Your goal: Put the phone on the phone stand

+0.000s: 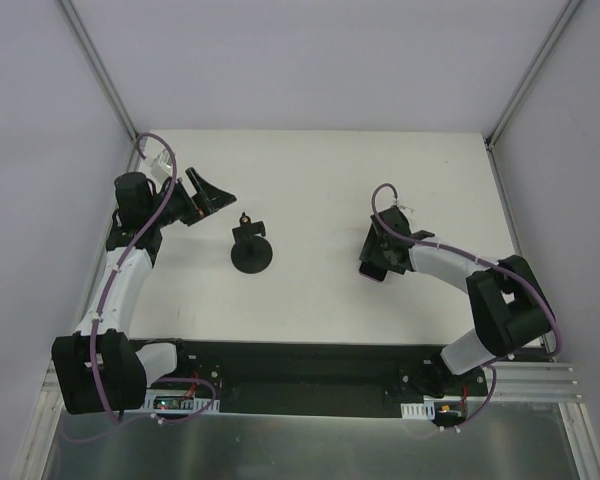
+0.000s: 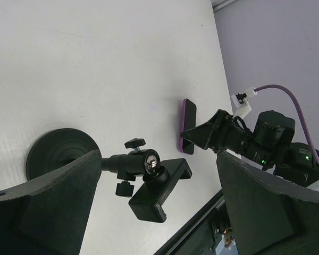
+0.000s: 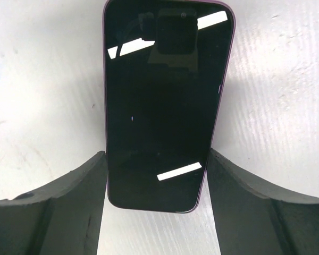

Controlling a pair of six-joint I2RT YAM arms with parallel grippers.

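The phone (image 3: 165,101), a black glossy slab with a purple rim, lies on the white table between my right gripper's (image 3: 155,155) fingers, which touch its two long edges near its near end. In the left wrist view the phone (image 2: 189,125) shows with the right gripper at its end; in the top view it is mostly hidden under the right gripper (image 1: 375,262). The phone stand (image 1: 251,250) has a round disc base (image 2: 58,154) and an empty clamp holder (image 2: 159,188) on a ball joint. My left gripper (image 1: 208,192) is open and empty, left of the stand.
The white table (image 1: 320,180) is bounded by grey walls at the back and sides. A black strip with the arm bases (image 1: 300,375) runs along the near edge.
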